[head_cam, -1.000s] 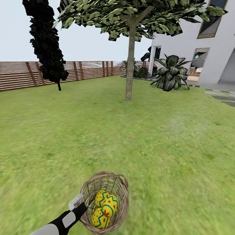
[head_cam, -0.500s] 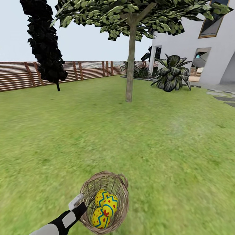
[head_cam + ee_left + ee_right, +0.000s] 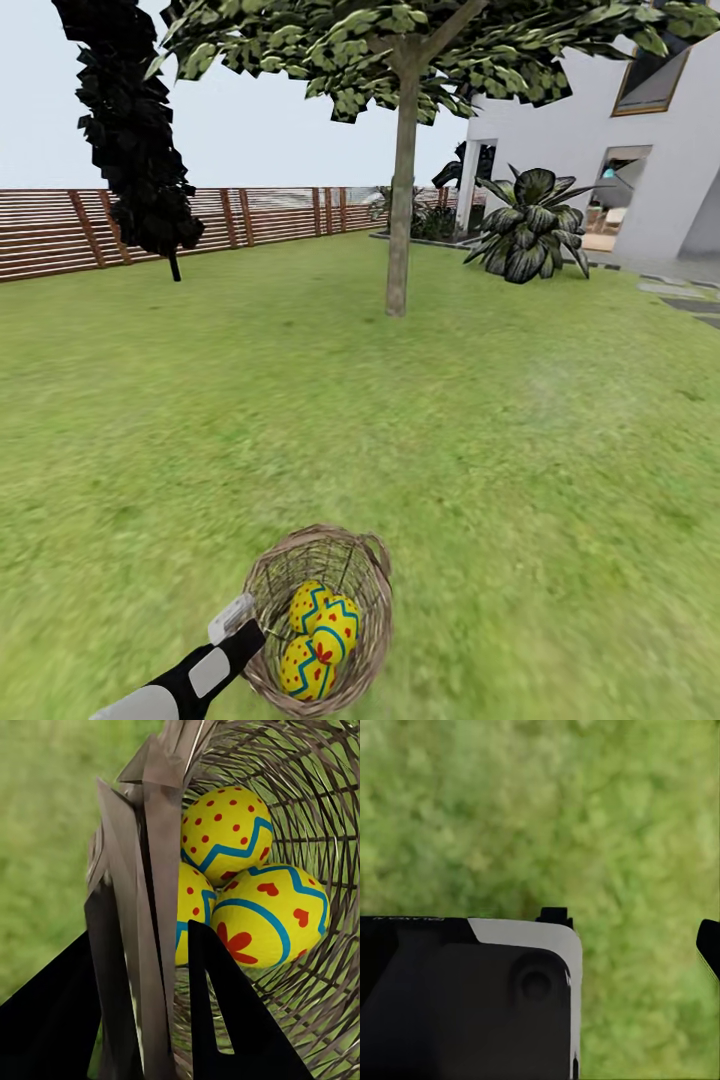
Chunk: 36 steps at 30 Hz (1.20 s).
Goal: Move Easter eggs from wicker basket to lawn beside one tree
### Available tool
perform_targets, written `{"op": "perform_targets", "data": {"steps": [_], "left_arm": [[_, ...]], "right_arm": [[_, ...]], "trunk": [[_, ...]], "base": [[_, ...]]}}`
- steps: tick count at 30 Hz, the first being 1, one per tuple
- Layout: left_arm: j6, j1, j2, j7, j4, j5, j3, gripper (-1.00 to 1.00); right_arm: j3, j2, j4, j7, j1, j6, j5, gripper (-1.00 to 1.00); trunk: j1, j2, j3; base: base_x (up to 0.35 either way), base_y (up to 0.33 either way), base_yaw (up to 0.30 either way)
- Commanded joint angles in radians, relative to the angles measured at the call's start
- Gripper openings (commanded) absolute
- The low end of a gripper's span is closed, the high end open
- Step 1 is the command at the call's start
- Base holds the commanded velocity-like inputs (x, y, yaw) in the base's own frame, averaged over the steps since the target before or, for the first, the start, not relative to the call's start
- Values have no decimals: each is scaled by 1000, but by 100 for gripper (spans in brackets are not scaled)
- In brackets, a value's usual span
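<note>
1. Three Easter eggs (image 3: 318, 636), yellow with blue zigzags and red dots, lie clustered in the wicker basket (image 3: 372, 585); head view puts them at about 6 o'clock, low in frame. Left wrist view: all three eggs (image 3: 259, 919) touch one another against the woven wall (image 3: 330, 810)
2. Basket is tilted, mouth facing the head camera. Its rim (image 3: 154, 817) sits between the two dark fingers (image 3: 225, 1020) of the left gripper (image 3: 146, 1009)
3. Left gripper (image 3: 240, 625) is clamped on the basket rim at the rim's 8 o'clock side; the black-and-white arm (image 3: 170, 690) enters from 7 o'clock
4. Right gripper: right wrist view gives a dark body (image 3: 465, 997) and one dark tip (image 3: 709, 945) over blurred grass (image 3: 547, 810); cannot tell how wide it stands
5. Lawn (image 3: 300, 400) spreads all around the basket
6. Tree (image 3: 401, 180), pale straight trunk, stands at 12 o'clock, well apart from the basket
7. Dark conical tree (image 3: 130, 130) at 11 o'clock, in front of the slatted fence (image 3: 50, 230)
8. Striped broad-leaved plant (image 3: 530, 225) and white house (image 3: 660, 150) at 1 to 2 o'clock; grey paving (image 3: 690, 300) at 3 o'clock
</note>
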Motion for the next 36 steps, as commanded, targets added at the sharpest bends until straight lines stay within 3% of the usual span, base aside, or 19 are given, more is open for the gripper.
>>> {"op": "perform_targets", "data": {"steps": [1,36], "left_arm": [[3,-1,0,-3,-2,12,2,-100],[3,-1,-5,-3,-2,12,1,-100]], "right_arm": [[-8,-1,4,1,-2,-7,7,100],[-10,5,6,4,10,-7,0,100]], "trunk": [[1,-2,-2],[1,-2,-1]], "base": [[341,0,0],[341,0,-20]]}}
